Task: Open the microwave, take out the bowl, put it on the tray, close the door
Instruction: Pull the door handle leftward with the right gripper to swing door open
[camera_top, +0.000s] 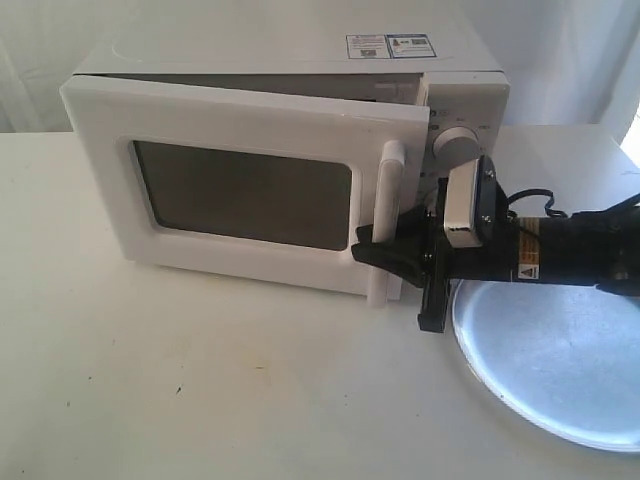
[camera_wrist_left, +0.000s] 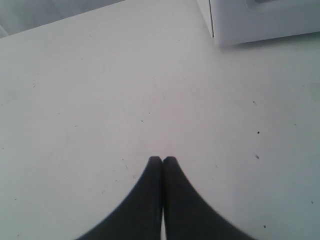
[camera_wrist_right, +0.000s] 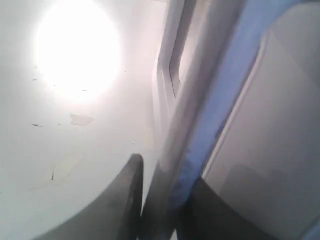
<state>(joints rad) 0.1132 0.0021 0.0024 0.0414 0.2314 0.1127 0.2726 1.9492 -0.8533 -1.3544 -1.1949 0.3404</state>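
The white microwave (camera_top: 290, 55) stands at the back of the table. Its door (camera_top: 240, 125) is ajar by a narrow gap at the knob side. My right gripper (camera_top: 385, 250) is closing on the vertical white door handle (camera_top: 389, 195), low on the bar. In the right wrist view the gripper (camera_wrist_right: 167, 172) has a dark finger (camera_wrist_right: 125, 195) on each side of the handle (camera_wrist_right: 185, 100). The shiny silver tray (camera_top: 560, 360) lies under the right arm. The bowl is hidden. My left gripper (camera_wrist_left: 162, 160) is shut and empty above bare table, near a microwave corner (camera_wrist_left: 260, 20).
The white table (camera_top: 200, 380) stretches in front of the microwave and to its left. Two round knobs (camera_top: 457, 143) sit behind the right wrist camera. The tray reaches the exterior view's right edge.
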